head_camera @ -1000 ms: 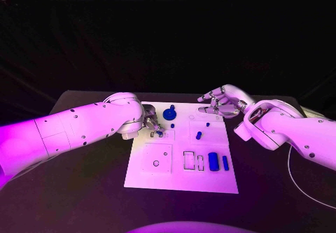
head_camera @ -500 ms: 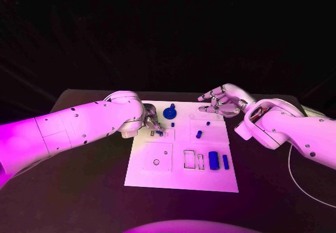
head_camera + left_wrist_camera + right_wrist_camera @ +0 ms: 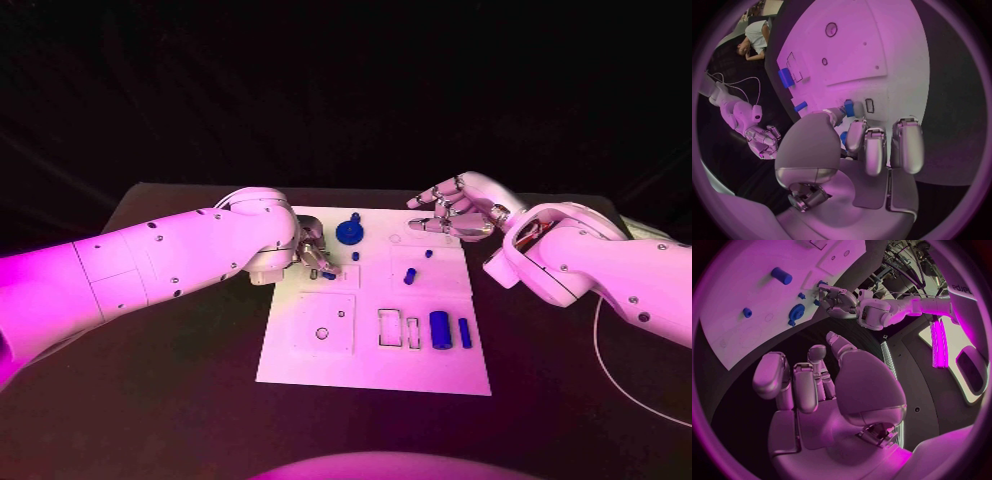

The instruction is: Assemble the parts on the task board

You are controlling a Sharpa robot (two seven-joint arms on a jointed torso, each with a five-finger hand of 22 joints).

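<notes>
two hands are over the far half of the task board (image 3: 368, 365), which lies in the middle of the black table (image 3: 173, 400)

left hand (image 3: 313, 256): set low at the board's left edge, fingers curled down. a small blue part (image 3: 849, 107) is seen at its fingertips (image 3: 856, 134) in the left wrist view, just beside a small rectangular slot (image 3: 869, 105). it looks pinched, but whether it is clamped or only touched can't be told

right hand (image 3: 456, 212): held above the far right corner of the board, fingers loosely curled and apart, nothing in it

parts on the board: round blue piece (image 3: 349, 234) near the far edge, short pegs (image 3: 410, 277) mid-board, two upright blue blocks (image 3: 440, 331) beside the empty outlines (image 3: 389, 329) on the near right

judged step: seating the small part into the slot by the left hand; most parts are not yet placed, so the task is judged early

risks:
- part gets cocked in the slot if it is pressed while tilted; little of it is exposed past the fingertips, so alignment is hard to verify
- part slips out of a light pinch and rolls off the left edge, since the slot sits close to it
- board gets dragged sideways under the push, as it isn't seen to be braced by the right hand
- nearby peg gets knocked by the curled fingers
</notes>
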